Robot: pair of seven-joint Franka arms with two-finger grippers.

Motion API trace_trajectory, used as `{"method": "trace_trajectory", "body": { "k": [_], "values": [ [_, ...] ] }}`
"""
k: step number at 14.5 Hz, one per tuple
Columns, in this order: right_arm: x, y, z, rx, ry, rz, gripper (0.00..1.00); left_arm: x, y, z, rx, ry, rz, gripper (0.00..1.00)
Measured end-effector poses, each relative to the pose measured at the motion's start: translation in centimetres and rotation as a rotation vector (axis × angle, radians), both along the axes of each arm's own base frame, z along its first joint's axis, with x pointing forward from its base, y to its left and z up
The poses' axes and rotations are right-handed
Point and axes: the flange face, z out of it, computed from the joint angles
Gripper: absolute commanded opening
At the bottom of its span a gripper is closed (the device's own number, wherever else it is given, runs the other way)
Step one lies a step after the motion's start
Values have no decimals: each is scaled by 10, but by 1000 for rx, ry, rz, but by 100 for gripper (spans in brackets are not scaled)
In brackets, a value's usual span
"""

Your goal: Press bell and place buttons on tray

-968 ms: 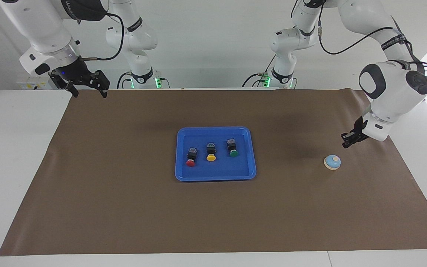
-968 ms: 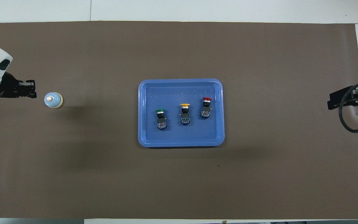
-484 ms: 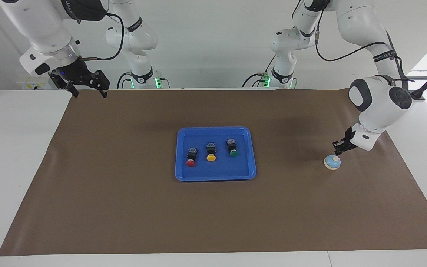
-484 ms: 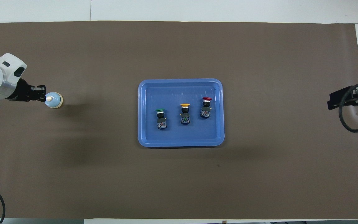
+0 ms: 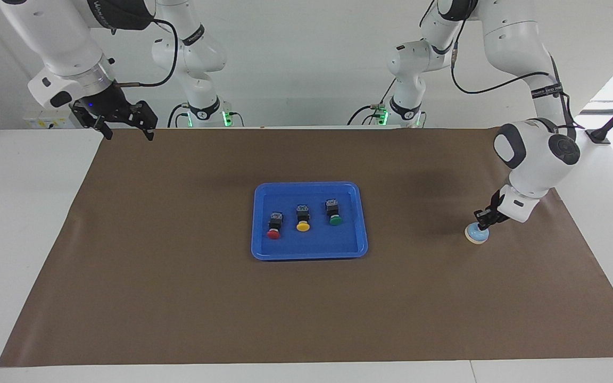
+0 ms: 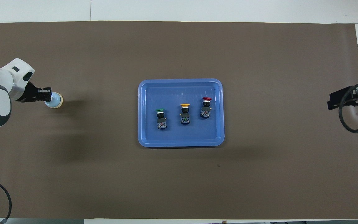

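The right gripper (image 5: 124, 127), its fingers spread open, is held over the brown mat's (image 5: 179, 298) edge at the right arm's end. On the shallow bright-blue plastic tray (image 5: 310, 252) at mid-table, the red-capped button (image 5: 274, 225), yellow-capped button (image 5: 303, 218) and green-capped button (image 5: 333, 212) are set in a row. The left gripper (image 5: 481, 221) is placed on the small light-blue domed bell (image 5: 475, 235) at the left arm's end; its fingers are closed.

I see two glossy white arms with rounded dark-grey joint caps and black bands with white lettering. Loose black cables hang off both. Black left gripper (image 5: 483, 219), black right gripper (image 5: 123, 123); green lights glow at both bases.
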Motion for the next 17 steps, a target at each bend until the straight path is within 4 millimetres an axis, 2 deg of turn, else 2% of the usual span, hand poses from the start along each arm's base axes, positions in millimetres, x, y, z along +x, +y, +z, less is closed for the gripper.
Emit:
{"method": "trace_trajectory", "body": {
  "k": [2,4,6,8,10,12,13,14,15,16,17],
  "values": [
    [0,0,0,0,0,0,100,-1,-1,2,-3,23,-5,0],
    [0,0,0,0,0,0,100,2,-2,17,-8,64,-11,0],
    [0,0,0,0,0,0,100,8,-4,53,-10,83,-18,0],
    [0,0,0,0,0,0,100,8,-7,101,-10,96,-26,0],
    [0,0,0,0,0,0,100,2,-9,151,-10,114,-33,0],
    [0,0,0,0,0,0,100,-9,-13,188,-7,121,-41,0],
    [0,0,0,0,0,0,100,-18,-17,202,-5,127,-46,15],
    [0,0,0,0,0,0,100,-26,-22,213,-4,140,-55,42],
    [0,0,0,0,0,0,100,-35,-29,222,-2,160,-67,93],
    [0,0,0,0,0,0,100,-44,-37,229,-1,184,-81,100],
    [0,0,0,0,0,0,100,-52,-45,235,1,204,-94,100]
  ]
}}
